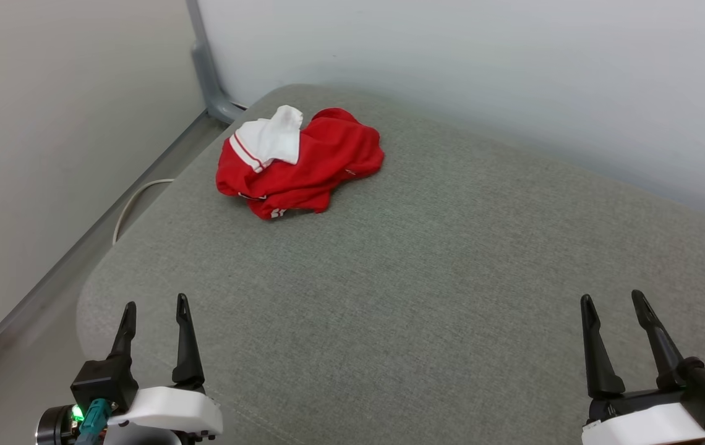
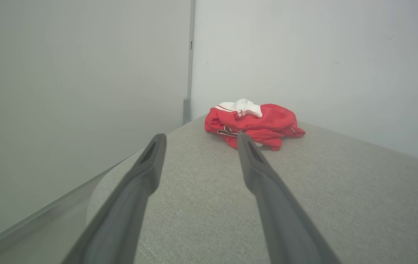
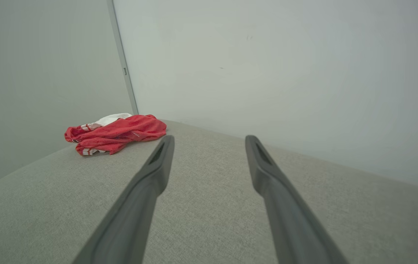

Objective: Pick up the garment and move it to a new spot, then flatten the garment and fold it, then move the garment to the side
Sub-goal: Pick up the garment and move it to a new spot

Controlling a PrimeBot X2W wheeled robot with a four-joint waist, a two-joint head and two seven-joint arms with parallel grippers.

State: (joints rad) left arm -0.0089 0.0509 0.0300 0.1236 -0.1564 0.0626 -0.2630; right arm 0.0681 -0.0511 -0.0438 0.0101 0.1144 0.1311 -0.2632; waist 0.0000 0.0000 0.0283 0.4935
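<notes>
Fabric bunched into a low red heap, the garment (image 1: 300,162) sits at the far left corner of the grey cushion (image 1: 427,278), with a white sleeve (image 1: 272,139) folded over its top and a little black print showing at its near edge. The heap is wider than it is deep, so its long axis runs roughly across the cushion from left to right. Both grippers hang over the cushion's near edge, well apart from the garment and touching nothing. The left gripper (image 1: 156,301) is at the near left corner with its two fingers spread and empty. The right gripper (image 1: 611,295) is at the near right corner, likewise spread and empty. The garment lies ahead of the left gripper and slightly to its right, but far across to the left of the right gripper. The left arm looks clearly nearer for the first pick-up, reaching forward along the cushion's left side.
</notes>
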